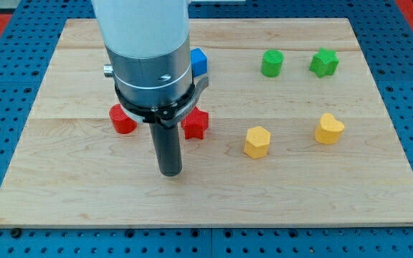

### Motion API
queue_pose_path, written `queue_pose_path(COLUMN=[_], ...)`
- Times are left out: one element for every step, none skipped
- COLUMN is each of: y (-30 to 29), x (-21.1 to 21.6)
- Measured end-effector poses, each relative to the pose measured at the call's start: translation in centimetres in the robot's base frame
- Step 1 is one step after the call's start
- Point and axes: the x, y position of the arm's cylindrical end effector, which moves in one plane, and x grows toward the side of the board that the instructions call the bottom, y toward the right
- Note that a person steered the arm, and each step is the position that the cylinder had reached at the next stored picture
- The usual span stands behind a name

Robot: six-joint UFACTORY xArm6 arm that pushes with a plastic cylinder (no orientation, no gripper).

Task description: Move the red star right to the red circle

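The red star (196, 124) lies on the wooden board (84, 193), left of centre, partly hidden by the arm. The red circle (122, 120) lies to its left, also partly hidden by the arm. The two are apart, with the rod between them in the view. My tip (169, 172) rests on the board below and between the two red blocks, closer to the star, touching neither.
A blue block (198, 61) shows behind the arm near the view's top. A green circle (272, 64) and a green star (324, 62) lie at the top right. A yellow hexagon (257, 142) and a yellow heart (328, 129) lie at the right.
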Motion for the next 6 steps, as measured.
queue_pose_path(y=[0.00, 0.04, 0.14, 0.14, 0.14, 0.76], x=[0.31, 0.31, 0.03, -0.13, -0.13, -0.13])
